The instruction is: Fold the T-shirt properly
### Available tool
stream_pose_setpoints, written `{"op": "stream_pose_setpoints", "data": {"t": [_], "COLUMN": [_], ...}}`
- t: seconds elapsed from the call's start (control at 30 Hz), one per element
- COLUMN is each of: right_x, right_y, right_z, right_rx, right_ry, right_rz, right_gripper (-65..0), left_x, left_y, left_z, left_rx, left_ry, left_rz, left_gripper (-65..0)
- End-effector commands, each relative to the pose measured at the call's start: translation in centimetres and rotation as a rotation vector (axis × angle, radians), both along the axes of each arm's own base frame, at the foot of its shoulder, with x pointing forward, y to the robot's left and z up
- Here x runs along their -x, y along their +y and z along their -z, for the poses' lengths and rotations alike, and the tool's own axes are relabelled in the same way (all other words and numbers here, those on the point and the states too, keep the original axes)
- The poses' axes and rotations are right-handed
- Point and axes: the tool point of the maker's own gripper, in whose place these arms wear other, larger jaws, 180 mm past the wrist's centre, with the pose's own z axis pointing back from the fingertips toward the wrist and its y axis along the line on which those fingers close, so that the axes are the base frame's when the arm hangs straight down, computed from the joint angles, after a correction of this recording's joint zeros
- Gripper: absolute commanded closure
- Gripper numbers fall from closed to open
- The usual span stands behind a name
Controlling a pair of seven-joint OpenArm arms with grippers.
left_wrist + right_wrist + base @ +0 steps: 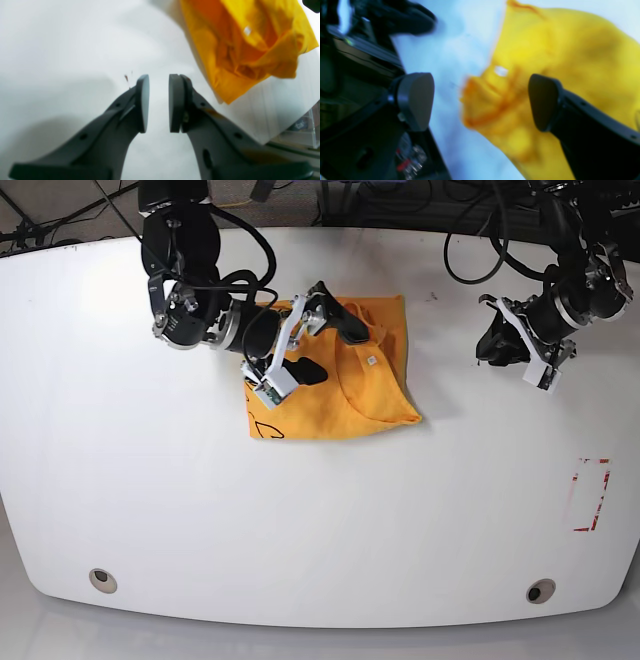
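The orange-yellow T-shirt (pixel 345 395) lies folded into a rough square at the back middle of the white table (pixel 300 520), its small white neck tag (pixel 370 361) facing up. My right gripper (pixel 322 345) hovers over the shirt's left part, open wide. In the right wrist view, the right gripper (pixel 480 100) has its fingers on either side of the T-shirt (pixel 570 50) near the collar folds. My left gripper (pixel 492 343) is well to the right, off the cloth. In the left wrist view, the left gripper (pixel 159 82) holds nothing, pads a narrow gap apart above bare table, and the T-shirt (pixel 250 50) lies ahead to the right.
A red-outlined rectangle (pixel 590 495) is marked on the table at the right. Two round holes (pixel 100 580) sit near the front edge. Cables run behind the table. A clear box (pixel 303 130) shows past the table edge in the left wrist view.
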Motion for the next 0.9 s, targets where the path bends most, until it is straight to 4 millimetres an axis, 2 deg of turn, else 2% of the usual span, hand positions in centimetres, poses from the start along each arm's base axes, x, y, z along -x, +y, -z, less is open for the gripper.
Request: {"op": "stream_pose_setpoints", "data": {"t": [0.0, 0.1, 0.23, 0.4, 0.5, 0.57, 0.63, 0.7, 0.8, 0.87], "right_x": [-0.5, -0.2, 2.1, 4.0, 3.8, 3.1, 1.8, 0.2, -2.8, -4.1], "right_y": [-0.2, -0.2, 2.4, 5.5, 5.9, 5.4, 4.0, 2.3, -1.8, -3.7], "right_z": [-0.2, 1.1, 2.6, 2.4, 1.9, 1.3, 0.5, 0.0, -0.6, -0.8], "right_rx": [-0.008, -0.001, 0.001, -0.004, -0.013, -0.02, -0.015, -0.011, -0.001, 0.003], "right_ry": [-0.013, 0.032, 0.09, 0.088, 0.072, 0.052, 0.017, -0.007, -0.034, -0.043], "right_rz": [0.001, -0.003, -0.104, -0.229, -0.237, -0.213, -0.16, -0.092, 0.054, 0.12], "right_gripper": [-56.8, -56.8, -56.8, -56.8, -56.8, -56.8, -56.8, -56.8, -56.8, -56.8], "left_x": [-1.1, -1.3, -1.3, -1.1, -0.9, -0.6, -0.4, -0.1, -0.1, 0.1], "left_y": [-0.1, 0.2, -0.7, -2.1, -3.0, -4.3, -5.6, -6.7, -8.2, -9.0], "left_z": [-1.7, -1.9, -1.8, -1.6, -1.3, -1.3, -1.6, -1.4, -0.7, -0.2], "left_rx": [0.002, -0.007, -0.006, 0.002, -0.01, -0.011, -0.01, -0.016, -0.063, -0.092], "left_ry": [-0.069, -0.074, -0.07, -0.061, -0.048, -0.046, -0.057, -0.052, -0.045, -0.037], "left_rz": [0.012, 0.014, 0.045, 0.09, 0.141, 0.188, 0.233, 0.267, 0.322, 0.358], "left_gripper": [-11.4, -11.4, -11.4, -11.4, -11.4, -11.4, -11.4, -11.4, -11.4, -11.4]}}
